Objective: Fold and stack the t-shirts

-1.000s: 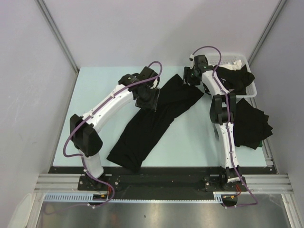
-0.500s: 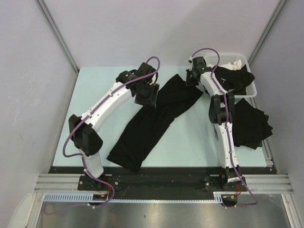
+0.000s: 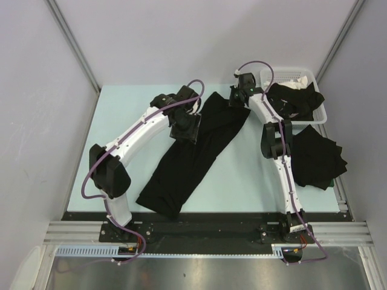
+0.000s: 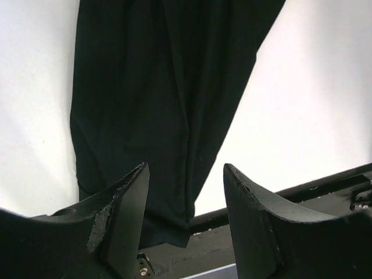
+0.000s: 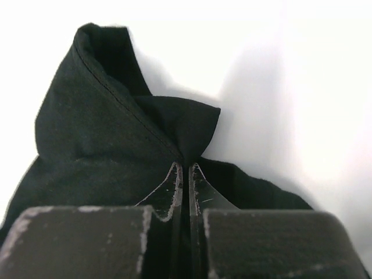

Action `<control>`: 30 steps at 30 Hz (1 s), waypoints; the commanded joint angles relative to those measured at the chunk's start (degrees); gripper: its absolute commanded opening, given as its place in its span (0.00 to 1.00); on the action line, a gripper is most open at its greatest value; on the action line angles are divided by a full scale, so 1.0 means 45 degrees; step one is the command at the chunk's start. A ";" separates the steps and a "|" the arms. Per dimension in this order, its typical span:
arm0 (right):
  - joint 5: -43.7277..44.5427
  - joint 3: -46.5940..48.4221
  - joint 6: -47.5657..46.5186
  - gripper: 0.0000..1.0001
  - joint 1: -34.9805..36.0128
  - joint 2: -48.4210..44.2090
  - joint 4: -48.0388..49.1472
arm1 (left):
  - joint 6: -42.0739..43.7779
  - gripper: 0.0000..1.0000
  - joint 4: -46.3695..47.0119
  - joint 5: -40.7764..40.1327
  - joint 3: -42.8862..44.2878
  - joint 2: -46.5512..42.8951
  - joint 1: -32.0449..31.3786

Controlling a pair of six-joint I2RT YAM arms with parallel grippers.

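Shirt in work: a soft black t-shirt (image 3: 192, 156), matte knit, folded into a long narrow band. It lies slantwise on the counter (image 3: 121, 115), running from the near edge by the left arm's base up to the far middle.
Far corner: my right wrist view shows a stitched hem (image 5: 99, 81) puckered into a peak just ahead of the fingertips.
Right tool (image 3: 238, 96): clenched on that far corner, with both flat fingers pressed together and a fold of cloth pinched between them (image 5: 186, 165).
Left tool (image 3: 184, 128): released. Its dark wedge-shaped fingers (image 4: 125, 209) are spread apart over the band, whose lengthwise creases I see below them. They do not touch the cloth.
Other shirts: a crumpled black heap (image 3: 296, 99) in the basket, and a flatter black pile (image 3: 317, 158) on the counter just right of the right arm.
Basket (image 3: 305, 75): white slotted plastic, rectangular, at the far right corner.
Counter surface: pale, smooth, faintly mint.
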 commanded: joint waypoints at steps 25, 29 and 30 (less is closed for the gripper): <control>-0.0084 0.1749 0.5558 0.05 0.0476 0.2435 1.0573 | -0.0332 0.59 0.0189 0.0864 -0.2093 -0.1872 0.0072; 0.0073 0.1201 0.5247 0.59 0.0515 0.2104 1.0748 | -0.0254 0.59 0.0345 0.0982 -0.2171 -0.1931 0.0072; 0.0073 0.1181 0.5111 0.78 0.0496 0.2065 1.0768 | -0.0253 0.60 0.0346 0.1040 -0.2229 -0.1989 0.0072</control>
